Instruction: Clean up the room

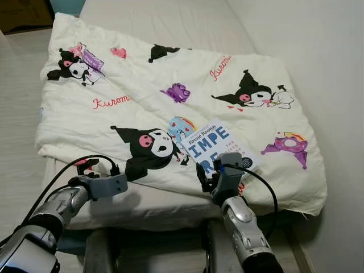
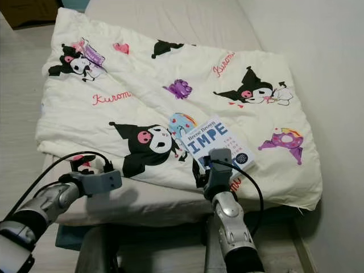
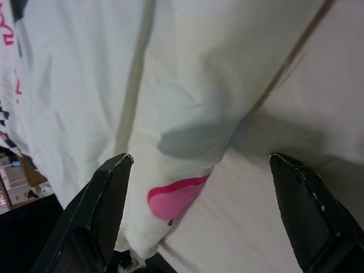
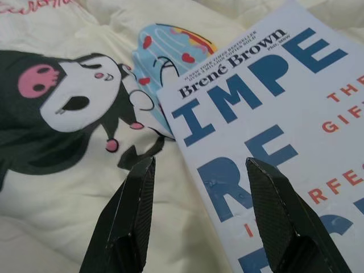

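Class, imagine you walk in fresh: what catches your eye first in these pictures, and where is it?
The cream quilt with black cartoon figures, spread over the bed. Next, the white book with big blue letters lying near the quilt's front edge. The right gripper hangs open just above the book's near corner; the left gripper is open at the quilt's edge.

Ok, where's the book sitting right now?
The book lies flat on the cartoon-print comforter near the bed's front edge, on the robot's right, beside the blue cupcake print. The open right gripper hovers over its near left edge.
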Motion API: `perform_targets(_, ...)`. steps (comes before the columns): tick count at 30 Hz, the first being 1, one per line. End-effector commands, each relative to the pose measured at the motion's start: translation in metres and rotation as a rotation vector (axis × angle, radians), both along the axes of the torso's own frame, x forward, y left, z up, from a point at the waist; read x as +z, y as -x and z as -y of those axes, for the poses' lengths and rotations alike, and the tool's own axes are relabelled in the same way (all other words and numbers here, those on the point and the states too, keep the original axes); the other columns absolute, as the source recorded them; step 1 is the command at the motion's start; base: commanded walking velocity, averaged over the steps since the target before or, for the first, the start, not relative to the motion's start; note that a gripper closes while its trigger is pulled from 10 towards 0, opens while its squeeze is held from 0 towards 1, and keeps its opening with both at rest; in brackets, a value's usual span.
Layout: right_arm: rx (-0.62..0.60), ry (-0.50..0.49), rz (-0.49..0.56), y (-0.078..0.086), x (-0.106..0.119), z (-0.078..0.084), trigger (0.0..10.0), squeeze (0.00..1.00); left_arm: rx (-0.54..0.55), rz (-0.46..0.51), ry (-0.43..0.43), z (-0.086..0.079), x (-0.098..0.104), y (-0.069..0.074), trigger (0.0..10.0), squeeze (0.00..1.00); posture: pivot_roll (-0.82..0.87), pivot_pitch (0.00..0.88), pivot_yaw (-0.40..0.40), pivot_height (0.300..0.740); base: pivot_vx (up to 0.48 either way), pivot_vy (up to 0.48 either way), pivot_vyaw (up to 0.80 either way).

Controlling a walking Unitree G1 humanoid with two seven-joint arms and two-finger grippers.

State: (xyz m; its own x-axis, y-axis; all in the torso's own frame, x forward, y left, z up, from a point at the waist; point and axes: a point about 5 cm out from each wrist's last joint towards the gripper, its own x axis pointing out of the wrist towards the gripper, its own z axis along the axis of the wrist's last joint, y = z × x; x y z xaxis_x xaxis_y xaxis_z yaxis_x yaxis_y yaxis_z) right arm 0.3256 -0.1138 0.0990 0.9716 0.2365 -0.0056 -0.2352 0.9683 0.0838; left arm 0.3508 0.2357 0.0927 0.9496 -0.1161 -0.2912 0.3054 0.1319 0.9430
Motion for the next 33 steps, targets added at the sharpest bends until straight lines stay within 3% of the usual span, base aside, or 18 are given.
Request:
perform_targets(1, 0.013, -0.013, -0.040, 0.006, -0.008, -0.002, 10.0, 0.00, 0.008, -0.033, -0.051, -0.008, -0.008, 0.006, 10.0, 0.00, -0.04, 0.359, -0.063, 0.532, 0.000, 0.000, 0.00)
perform_targets(11, 0.043, 0.002, -0.041, 0.014, -0.002, -0.006, 10.0, 0.00, 0.046, 0.043, -0.220, -0.026, -0.004, 0.007, 10.0, 0.00, -0.08, 0.383, -0.081, 0.527, 0.000, 0.000, 0.00)
perform_targets(13, 0.043, 0.002, -0.041, 0.014, -0.002, -0.006, 10.0, 0.00, 0.046, 0.043, -0.220, -0.026, -0.004, 0.007, 10.0, 0.00, -0.08, 0.383, -0.081, 0.527, 0.000, 0.000, 0.00)
perform_targets(21, 0.048, 0.016, -0.038, 0.025, 0.010, -0.003, 10.0, 0.00, 0.093, 0.167, -0.387, -0.037, 0.011, 0.001, 10.0, 0.00, -0.15, 0.422, -0.075, 0.527, 0.000, 0.000, 0.00)
perform_targets(28, 0.042, 0.018, -0.037, 0.028, 0.014, -0.003, 10.0, 0.00, 0.099, 0.215, -0.420, -0.038, 0.020, -0.004, 10.0, 0.00, -0.17, 0.443, -0.069, 0.527, 0.000, 0.000, 0.00)
perform_targets(33, 0.040, 0.023, -0.039, 0.032, 0.017, -0.003, 10.0, 0.00, 0.102, 0.284, -0.443, -0.038, 0.039, -0.013, 10.0, 0.00, -0.18, 0.446, -0.064, 0.527, 0.000, 0.000, 0.00)
